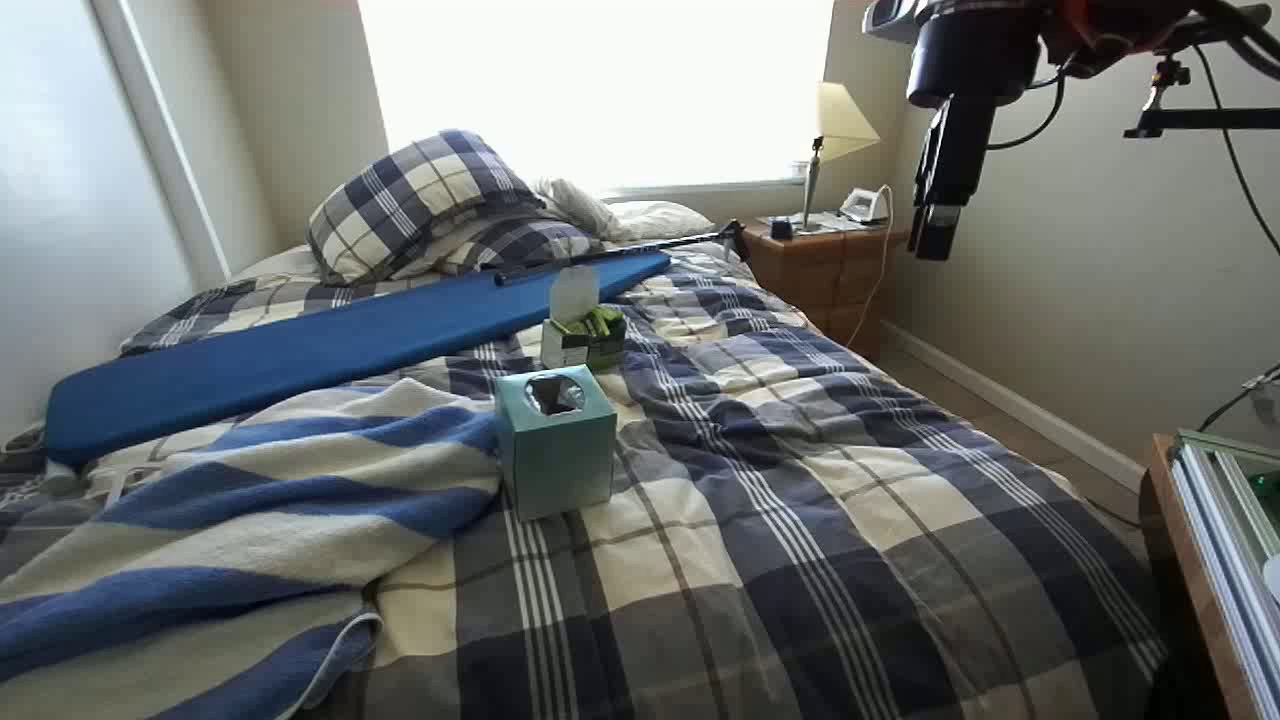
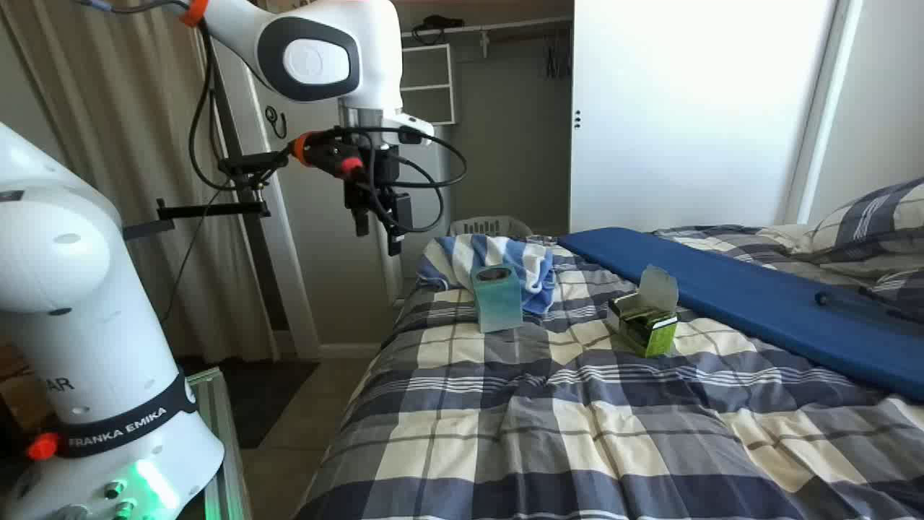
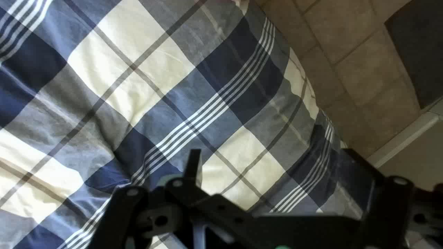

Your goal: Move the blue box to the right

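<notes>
The blue box (image 1: 560, 455) is a small teal cube-like box with a paler top and an oval opening in it. It stands upright on the plaid bed beside a striped towel, and also shows in an exterior view (image 2: 498, 303). My gripper (image 1: 937, 235) hangs in the air, well above the bed and apart from the box. In an exterior view (image 2: 377, 235) its fingers point down with a gap between them. In the wrist view the gripper (image 3: 277, 164) is open, with only bedspread seen between its fingers. A small teal patch shows behind one finger there; I cannot tell what it is.
The blue-and-white striped towel (image 1: 300, 500) lies against the box. An open green box (image 1: 590, 340) stands behind it, also seen in an exterior view (image 2: 646, 321). A long blue board (image 1: 300, 350), a black pole (image 1: 620, 252) and pillows (image 1: 430, 200) lie farther back.
</notes>
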You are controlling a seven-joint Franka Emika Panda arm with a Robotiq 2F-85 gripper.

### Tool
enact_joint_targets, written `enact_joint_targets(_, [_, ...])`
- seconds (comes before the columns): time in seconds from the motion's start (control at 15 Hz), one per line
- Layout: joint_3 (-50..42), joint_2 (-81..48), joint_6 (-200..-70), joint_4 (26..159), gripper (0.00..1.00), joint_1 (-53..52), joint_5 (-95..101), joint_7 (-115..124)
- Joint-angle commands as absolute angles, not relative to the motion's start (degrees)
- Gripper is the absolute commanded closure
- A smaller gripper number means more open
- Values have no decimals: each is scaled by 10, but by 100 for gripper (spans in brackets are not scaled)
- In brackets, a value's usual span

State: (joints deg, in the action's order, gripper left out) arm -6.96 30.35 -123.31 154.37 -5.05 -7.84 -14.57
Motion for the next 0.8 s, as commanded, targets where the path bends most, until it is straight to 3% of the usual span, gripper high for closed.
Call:
enact_joint_targets(0.0, [-63, 303, -1231, 1543, 0, -43, -83, -149])
enact_joint_targets(0.4, [-62, 303, -1231, 1543, 0, -43, -82, -149])
enact_joint_targets(0.73, [-62, 209, -1324, 1501, 0, -29, -89, -112])
